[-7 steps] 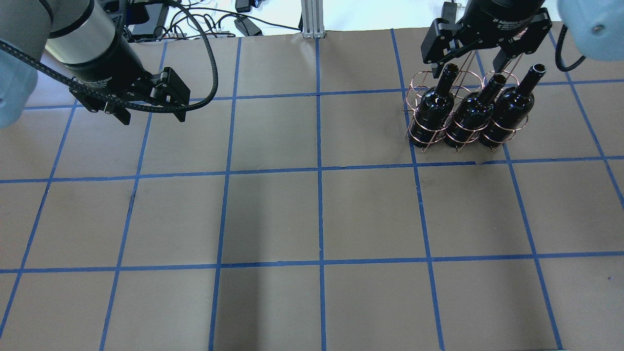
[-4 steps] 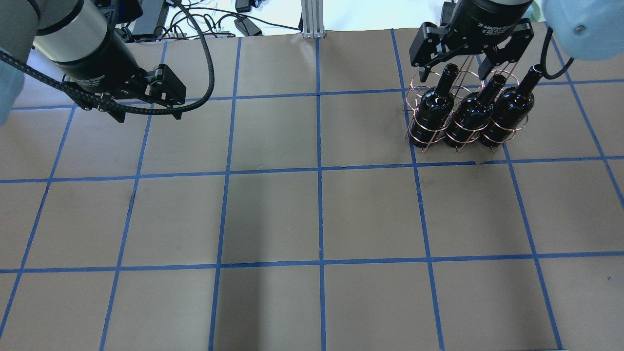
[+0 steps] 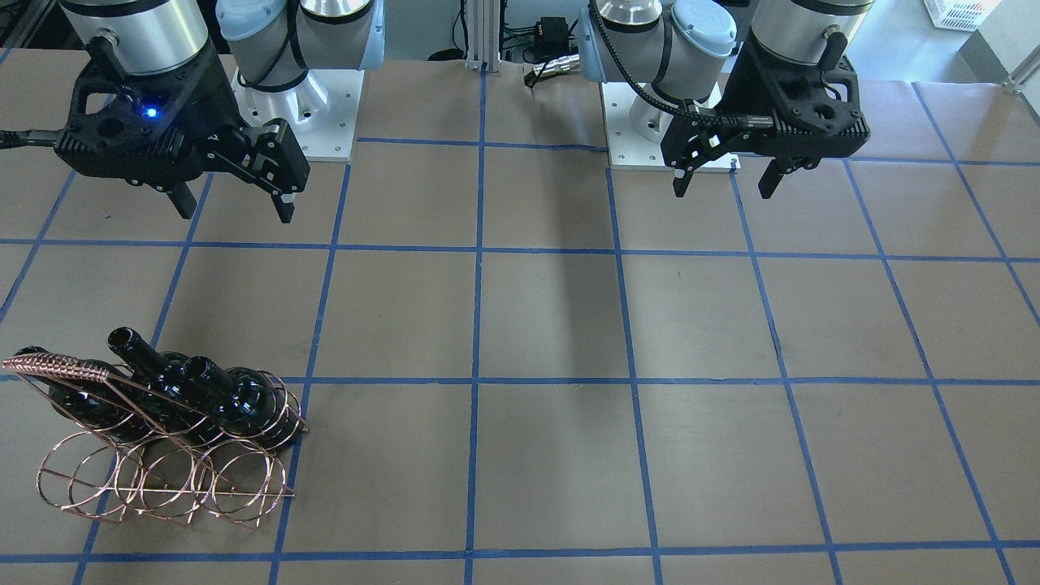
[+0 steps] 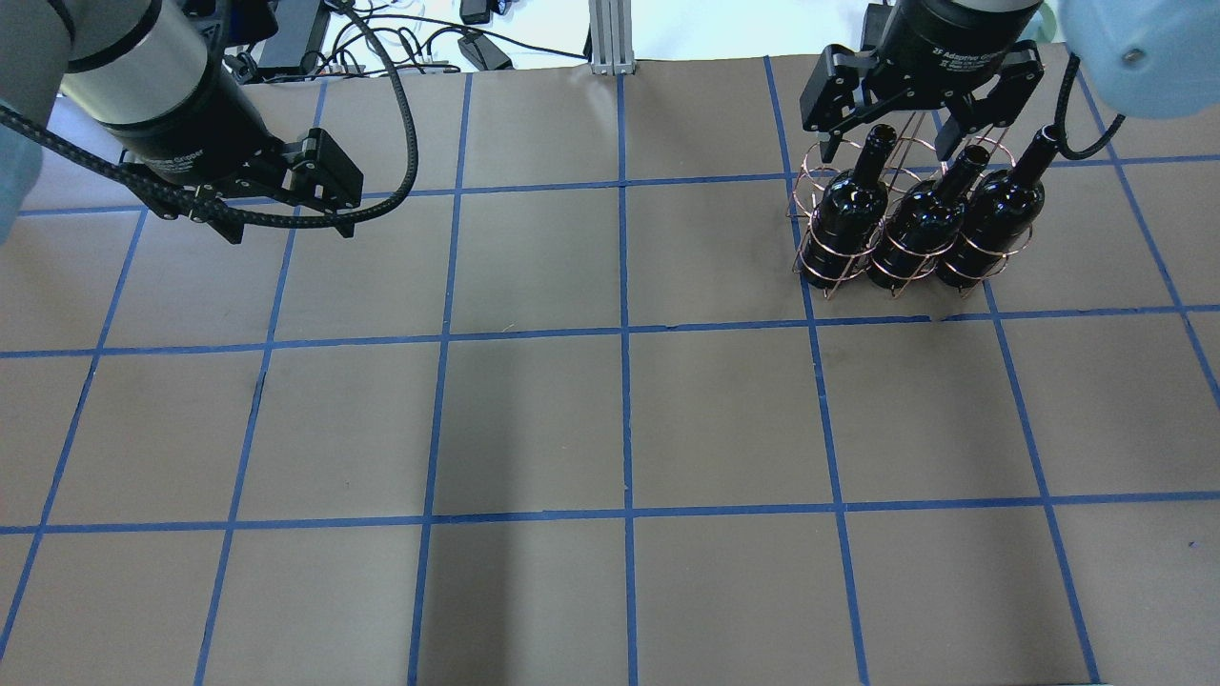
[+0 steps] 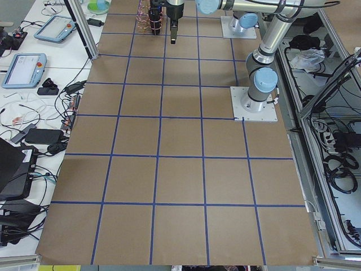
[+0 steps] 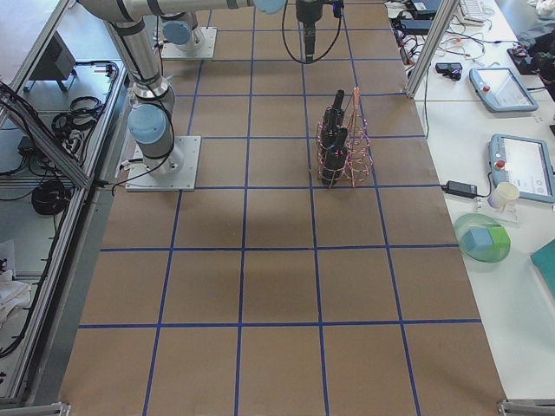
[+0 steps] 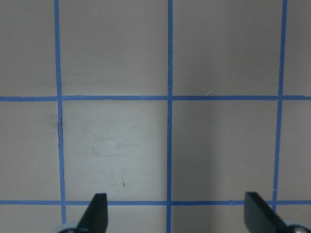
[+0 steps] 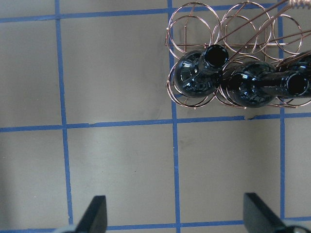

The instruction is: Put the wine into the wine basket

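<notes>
As three wine bottles (image 4: 848,214) stand with long axes vertical and necks up in the robot-side row of the wine basket (image 3: 61,367), the right gripper (image 3: 236,210) hangs raised on its robot side, jaws wide, empty; left gripper (image 3: 721,191), well apart from the basket, likewise.

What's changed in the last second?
The right tool, open and empty, shifted slightly toward the robot's left; the open left tool barely moved. Nothing gripped or released. The three glossy black glass wine bottles stayed in the copper wire basket.
</notes>
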Robot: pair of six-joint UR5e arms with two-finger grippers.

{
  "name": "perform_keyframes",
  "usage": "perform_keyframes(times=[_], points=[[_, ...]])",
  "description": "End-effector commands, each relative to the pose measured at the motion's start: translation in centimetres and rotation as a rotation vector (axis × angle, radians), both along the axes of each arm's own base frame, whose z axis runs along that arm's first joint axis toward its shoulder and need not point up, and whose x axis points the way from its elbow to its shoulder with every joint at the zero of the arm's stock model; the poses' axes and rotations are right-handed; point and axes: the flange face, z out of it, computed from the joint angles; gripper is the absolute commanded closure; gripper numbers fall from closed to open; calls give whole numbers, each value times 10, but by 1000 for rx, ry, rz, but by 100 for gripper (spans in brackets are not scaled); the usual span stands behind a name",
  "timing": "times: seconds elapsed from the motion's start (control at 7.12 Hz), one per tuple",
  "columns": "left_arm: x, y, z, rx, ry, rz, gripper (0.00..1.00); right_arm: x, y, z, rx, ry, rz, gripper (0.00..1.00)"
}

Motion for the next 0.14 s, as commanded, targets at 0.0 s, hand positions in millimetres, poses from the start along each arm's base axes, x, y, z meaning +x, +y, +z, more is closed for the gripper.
perform_keyframes(times=[0.0], points=[[0, 0, -3, 7, 1, 1, 0, 0, 0, 0, -3, 0, 0, 0]])
